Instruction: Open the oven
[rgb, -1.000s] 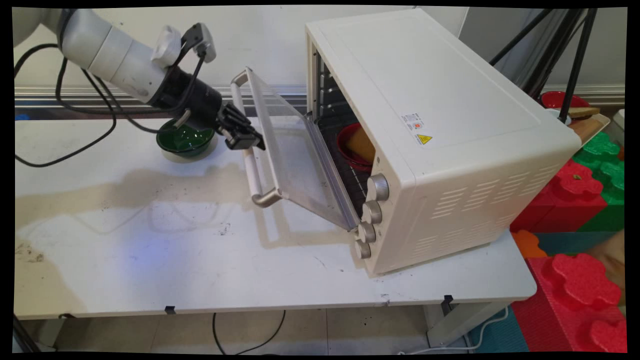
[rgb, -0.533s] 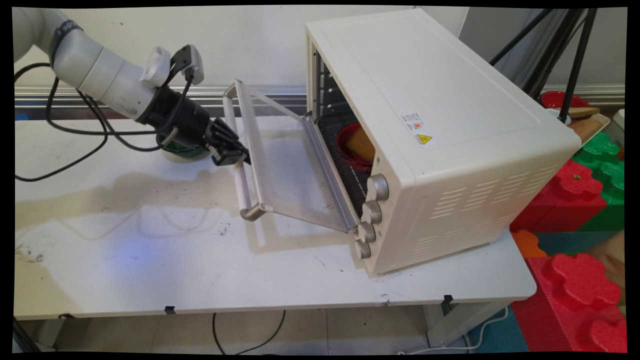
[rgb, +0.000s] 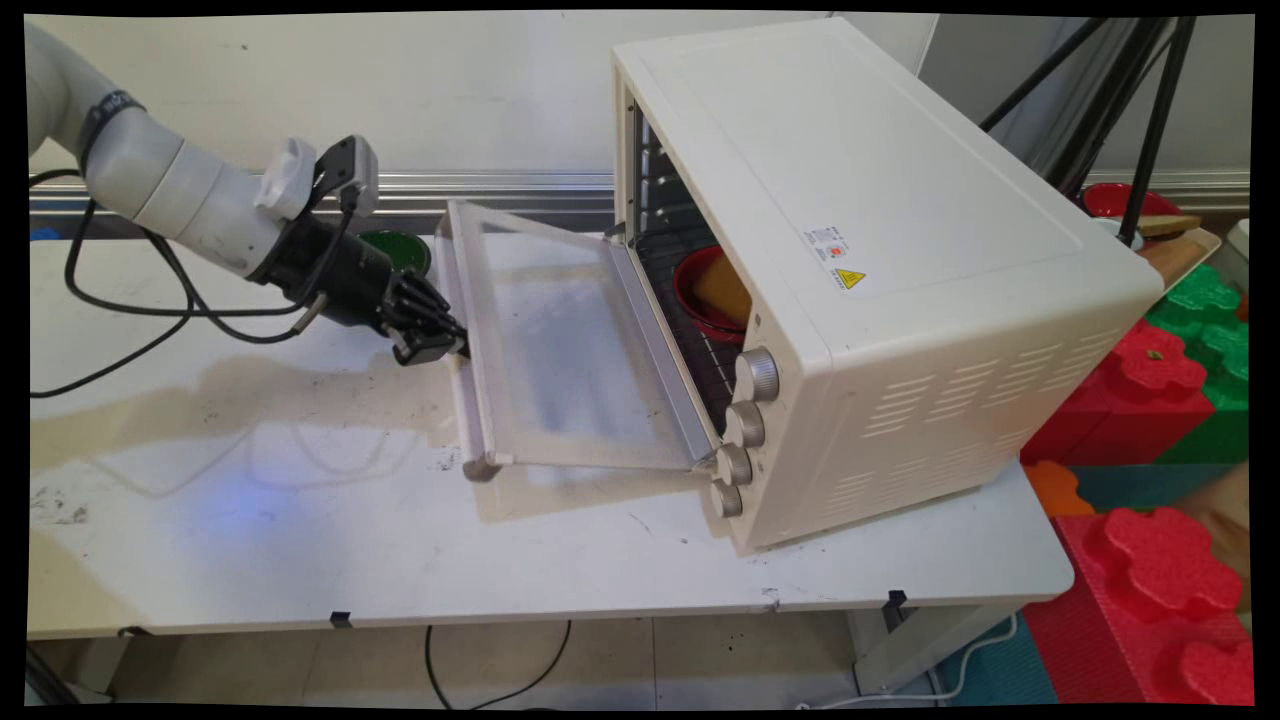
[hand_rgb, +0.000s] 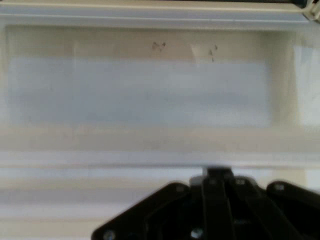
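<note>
A cream toaster oven (rgb: 860, 200) stands on the white table (rgb: 300, 540) with its glass door (rgb: 560, 340) swung down almost level. My gripper (rgb: 448, 345) is shut, its fingertips pressed against the door's handle bar (rgb: 462, 400) about midway along it. In the hand view the closed gripper (hand_rgb: 217, 173) meets the handle (hand_rgb: 100, 150), with the door glass (hand_rgb: 150, 85) beyond. Inside the oven, a red bowl (rgb: 700, 300) on the rack holds something brown (rgb: 725, 285). A green bowl (rgb: 402, 248) sits just behind my wrist, partly hidden.
Black cables (rgb: 150, 310) hang from the arm over the table's left side. Red and green foam blocks (rgb: 1160, 380) are stacked off the table's right end. Black tripod legs (rgb: 1150, 110) and another red bowl (rgb: 1110, 198) stand behind the oven.
The oven door has swung from steeply tilted down to nearly level. My gripper went down and leftward with the handle, uncovering part of the green bowl.
</note>
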